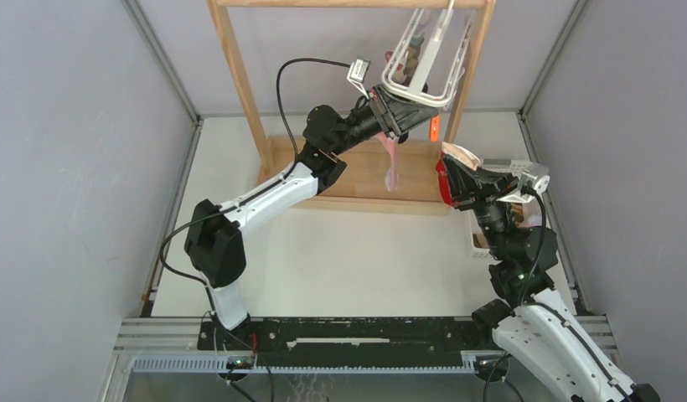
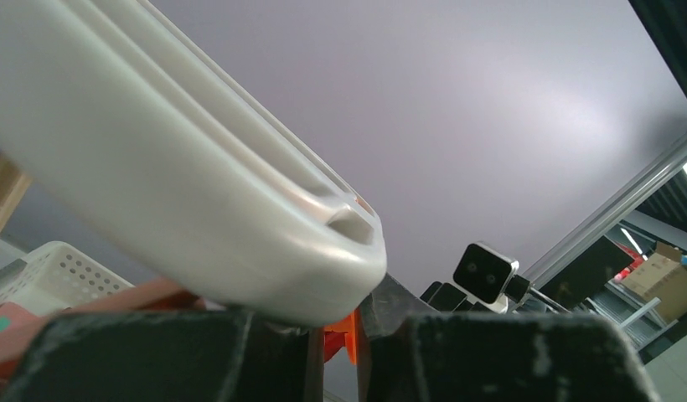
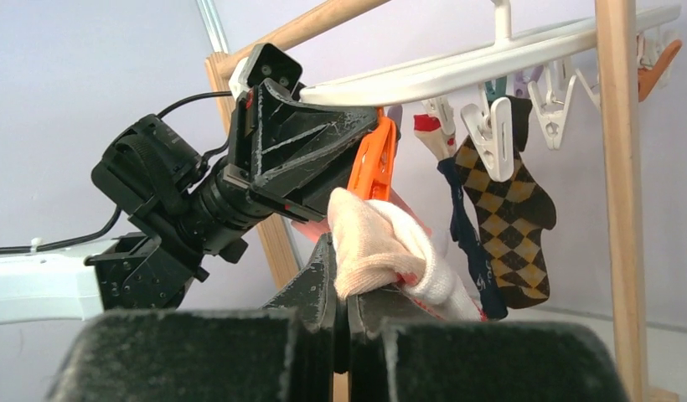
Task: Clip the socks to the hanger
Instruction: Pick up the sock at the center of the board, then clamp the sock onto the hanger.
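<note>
The white hanger point(image 1: 424, 63) hangs from the wooden rack's top bar; it fills the upper left of the left wrist view point(image 2: 181, 193). My left gripper point(image 1: 405, 117) is shut on an orange clip point(image 2: 347, 333) at the hanger's near end, also seen in the right wrist view point(image 3: 372, 163). My right gripper point(image 1: 447, 180) is shut on a cream, white and red sock point(image 3: 378, 243) and holds it just below that clip. A brown argyle sock point(image 3: 503, 213) and a dark sock point(image 3: 467, 239) hang clipped. A pink sock point(image 1: 392, 163) dangles under the left gripper.
The tall wooden rack point(image 1: 240, 79) stands on its wooden base point(image 1: 357, 180) at the back. A white slatted basket point(image 1: 478, 241) sits at the right, behind my right arm. Grey walls enclose both sides. White clips point(image 3: 495, 134) hang along the hanger.
</note>
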Tool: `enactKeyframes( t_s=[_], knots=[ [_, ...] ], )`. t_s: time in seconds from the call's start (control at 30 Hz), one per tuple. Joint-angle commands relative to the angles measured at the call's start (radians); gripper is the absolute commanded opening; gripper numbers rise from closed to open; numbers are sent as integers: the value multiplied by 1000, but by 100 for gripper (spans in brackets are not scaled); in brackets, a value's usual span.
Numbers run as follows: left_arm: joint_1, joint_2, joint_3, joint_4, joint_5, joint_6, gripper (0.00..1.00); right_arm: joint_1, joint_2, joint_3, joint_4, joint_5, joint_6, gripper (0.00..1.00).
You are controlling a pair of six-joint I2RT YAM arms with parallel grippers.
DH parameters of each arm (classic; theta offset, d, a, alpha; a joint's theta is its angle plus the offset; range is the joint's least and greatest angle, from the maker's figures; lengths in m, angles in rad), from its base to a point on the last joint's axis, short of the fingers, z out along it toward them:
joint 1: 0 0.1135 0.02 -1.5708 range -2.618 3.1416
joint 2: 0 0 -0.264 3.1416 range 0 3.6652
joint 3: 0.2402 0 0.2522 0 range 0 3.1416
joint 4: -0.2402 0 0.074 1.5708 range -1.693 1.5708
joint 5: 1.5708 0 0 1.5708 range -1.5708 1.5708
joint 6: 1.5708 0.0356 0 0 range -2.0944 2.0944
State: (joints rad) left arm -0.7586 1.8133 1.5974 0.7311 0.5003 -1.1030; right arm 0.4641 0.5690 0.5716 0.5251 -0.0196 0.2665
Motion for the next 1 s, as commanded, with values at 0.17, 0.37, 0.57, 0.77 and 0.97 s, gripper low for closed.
enactKeyframes(
  t_s=[0.17,0.37,0.57,0.77,0.97],
  knots=[
    [-9,9,26,21,53,-86,0,-26,70,78,61,-2,-52,0],
    [-7,12,29,33,54,-98,0,-45,86,79,54,-5,-43,0],
    [-6,16,27,42,54,-108,0,-54,105,79,47,-21,-32,0],
    [-5,18,21,42,53,-107,0,-56,143,79,79,-41,-9,0],
    [-4,17,19,42,52,-105,0,-56,164,86,93,-52,0,0]
  ],
)
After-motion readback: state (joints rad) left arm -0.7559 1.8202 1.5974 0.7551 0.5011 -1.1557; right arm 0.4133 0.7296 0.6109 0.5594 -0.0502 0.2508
